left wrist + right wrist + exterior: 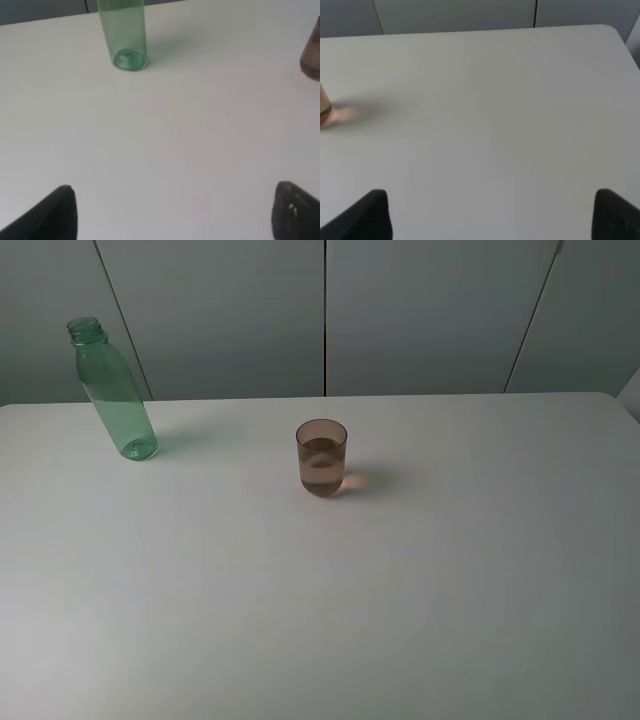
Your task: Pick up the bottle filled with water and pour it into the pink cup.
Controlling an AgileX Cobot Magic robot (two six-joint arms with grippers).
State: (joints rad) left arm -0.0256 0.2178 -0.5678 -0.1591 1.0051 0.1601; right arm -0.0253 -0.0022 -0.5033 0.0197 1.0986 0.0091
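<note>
A: Status on the bottle (112,390)?

B: Green, transparent, no cap. Standing on the white desk (320,600) at the far left, near the back edge. It looks tilted in the high view, but that could be lens distortion, so can't say for sure. Nothing is touching it.

A: Pink cup (321,457)?

B: Upright near the middle of the desk, well apart from the bottle and to its right. There's liquid in it, roughly half full.

A: Left pincer (175,212)?

B: Fingers spread wide, holding nothing. It hangs over bare desk. In the left wrist view the bottle base sits well ahead of it and the cup is clipped at the frame edge.

A: Right pincer (492,215)?

B: Same: fingers apart, nothing between them, bare desk below. The right wrist view catches only a sliver of the cup at the frame edge, with its pinkish shadow on the desk. Neither arm shows in the high view.
</note>
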